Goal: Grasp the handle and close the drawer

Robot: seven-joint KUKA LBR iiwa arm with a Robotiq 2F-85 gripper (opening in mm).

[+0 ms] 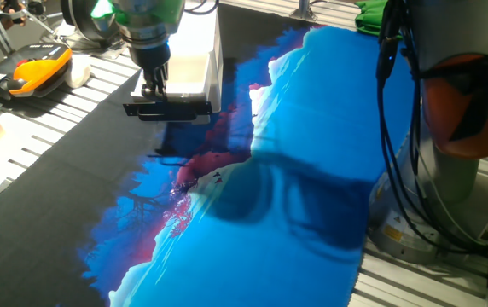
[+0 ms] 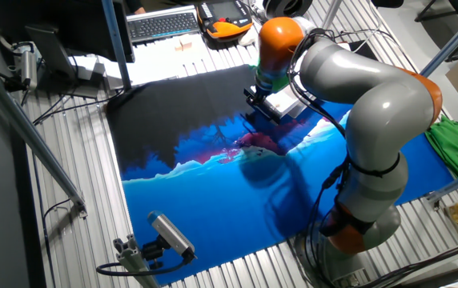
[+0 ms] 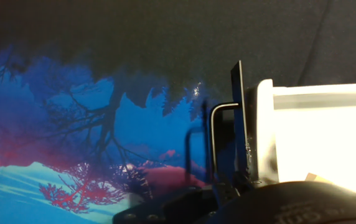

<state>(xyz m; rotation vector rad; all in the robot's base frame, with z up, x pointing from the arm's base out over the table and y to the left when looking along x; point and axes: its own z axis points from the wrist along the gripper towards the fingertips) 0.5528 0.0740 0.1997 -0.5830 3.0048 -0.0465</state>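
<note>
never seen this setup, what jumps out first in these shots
A vivid blue and magenta landscape mat covers most of the table. At its far end the gripper hangs at the black handle of a white drawer. The big grey and orange arm arches above it all.

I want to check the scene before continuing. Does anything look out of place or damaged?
Only the drawer stands out: it is loose over the mat, with the hand at its handle. No damage or spill visible.

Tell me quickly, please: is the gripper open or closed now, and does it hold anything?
Gripper: right at the handle, but whether it is open or closed on it cannot be told.
</note>
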